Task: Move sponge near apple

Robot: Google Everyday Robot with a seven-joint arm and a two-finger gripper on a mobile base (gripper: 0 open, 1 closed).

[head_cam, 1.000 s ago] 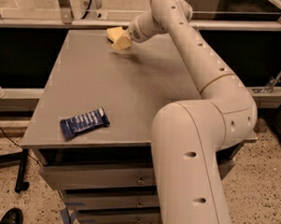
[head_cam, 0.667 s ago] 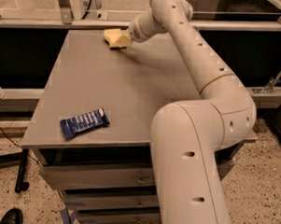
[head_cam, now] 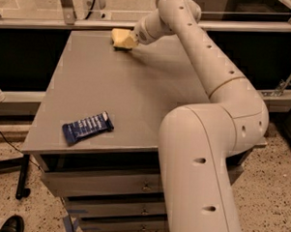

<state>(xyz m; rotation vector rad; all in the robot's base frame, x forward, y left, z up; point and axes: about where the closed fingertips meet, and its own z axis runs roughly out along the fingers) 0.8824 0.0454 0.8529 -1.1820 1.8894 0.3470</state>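
Note:
My gripper [head_cam: 123, 39] is at the far edge of the grey table [head_cam: 136, 103], left of the middle, at the end of my long white arm [head_cam: 197, 47]. A pale yellow block-like shape shows at its tip, low over the tabletop. I cannot tell whether this is the sponge or part of the gripper itself. No separate sponge shows anywhere on the table. The apple is not in view.
A blue snack wrapper [head_cam: 87, 127] lies near the table's front left corner. My arm's big lower link [head_cam: 201, 178] blocks the front right. Drawers [head_cam: 108, 184] sit under the tabletop. A metal rail [head_cam: 53, 23] runs behind the table. A shoe [head_cam: 10, 224] is at bottom left.
The gripper with the pale yellow shape has moved slightly right and toward the table's far edge, and the shape now sits flatter and lower. The wrapper has not moved.

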